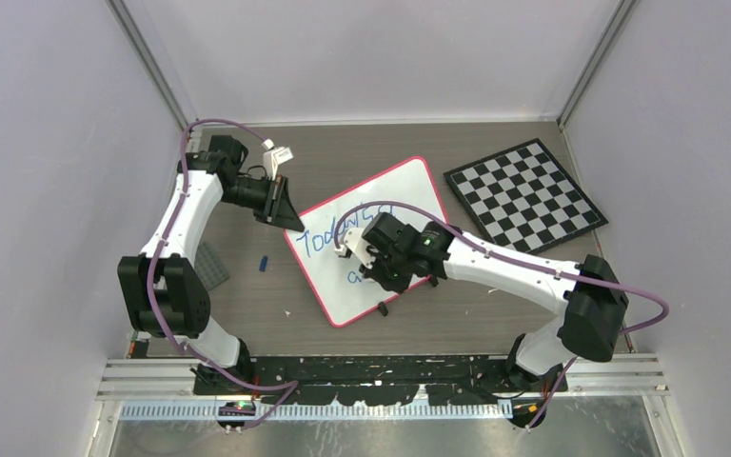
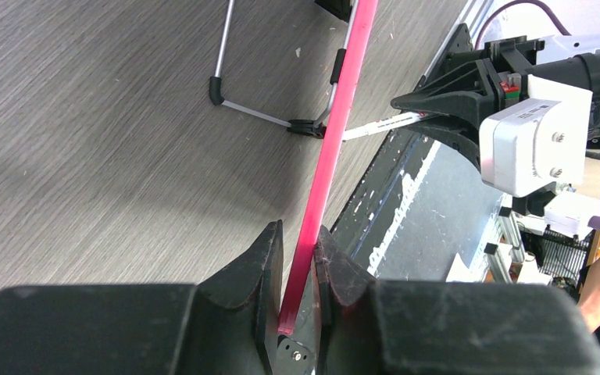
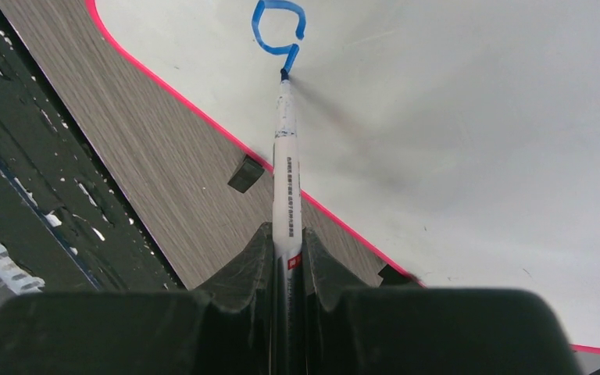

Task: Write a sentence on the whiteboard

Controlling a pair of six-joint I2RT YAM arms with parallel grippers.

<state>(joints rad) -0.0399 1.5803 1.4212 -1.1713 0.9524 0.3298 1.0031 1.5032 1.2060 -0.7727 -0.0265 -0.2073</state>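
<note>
From above, the right gripper [image 1: 347,249] and its wrist cover much of the blue writing [image 1: 319,240] on the whiteboard [image 1: 343,295], so it cannot be read whole; a small blue thing [image 1: 264,263] beside the board is too small to name. At the right wrist, the back end of the marker [image 3: 286,180] is hidden between the fingers [image 3: 242,269].

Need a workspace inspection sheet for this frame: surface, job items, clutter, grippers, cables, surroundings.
Surface: wood-grain table, a few light specks.
Job's things: whiteboard sits askew mid-table with blue writing on it; marker tip touches the board at the end of a blue stroke.
Clutter: checkerboard at right rear; small blue piece and grey plate left of the board.
Grippers: left gripper shut on the whiteboard's pink frame; right gripper shut on the marker.
Cables: purple cable loops along each arm.
Surroundings: plain walls; metal rail at near edge.
</note>
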